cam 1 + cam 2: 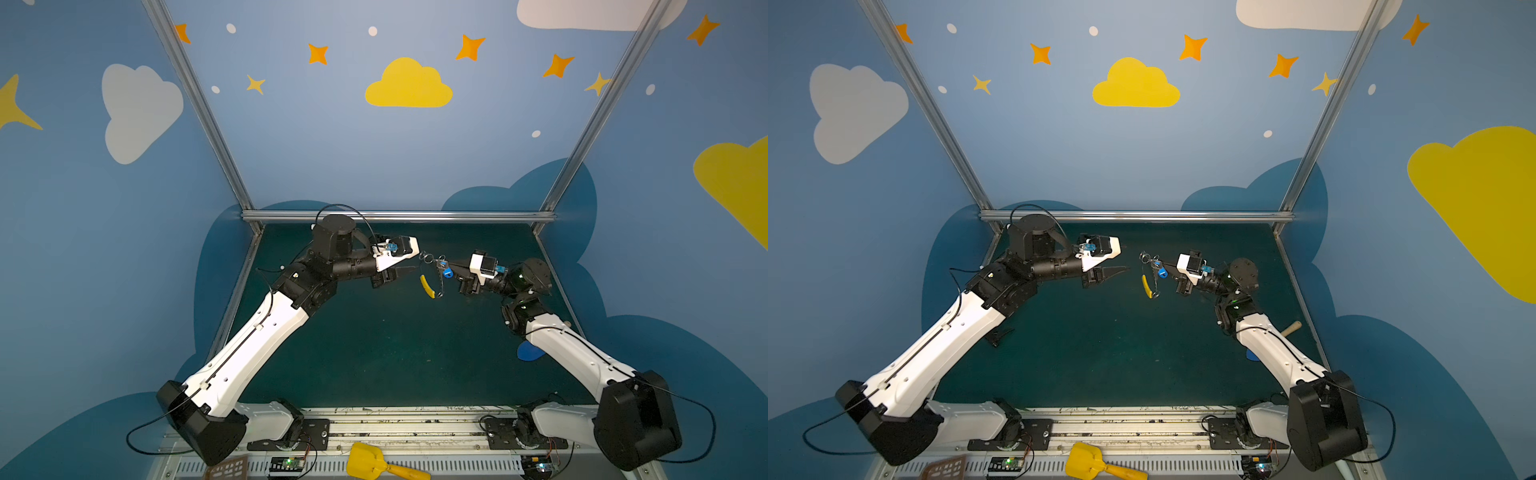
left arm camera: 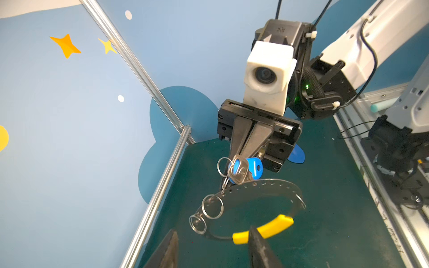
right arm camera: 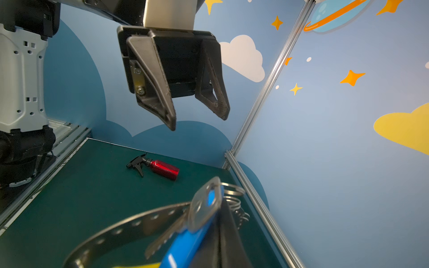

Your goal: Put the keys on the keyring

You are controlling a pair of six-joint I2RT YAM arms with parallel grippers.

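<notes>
Nearest the lens, at the bottom edge in both top views, a yellow toy shovel (image 1: 368, 461) lies on the front rail, no part of this job; the business is in the middle of the frame, above the green table (image 1: 374, 357). There the right gripper (image 2: 236, 153) has its fingers pressed together, and the keyring (image 2: 278, 189) hangs from them in the air, its yellow arc (image 2: 267, 228) lowest; the keys (image 2: 241, 171), silver blade and blue tag, sit right against those fingertips at the hoop's upper end. I take the bite to be on the hoop's rim, though the keys cover the very tips; nor can I tell whether the keys are threaded on. The left gripper (image 3: 197, 121) faces it from the left, fingers apart with nothing between them; in the left wrist view one fingertip (image 2: 257, 250) overlaps the yellow arc at the bottom of the frame.

To my eye the step is the left gripper taking a second hold on the hoop; it would do best to come in square to the hoop's plane and close on the yellow arc or the plain rim beside it, not on the small wire loops (image 2: 212, 206) lower left of centre, which would slip; close gently, since a thin hanging hoop will swing at a nudge.
</notes>
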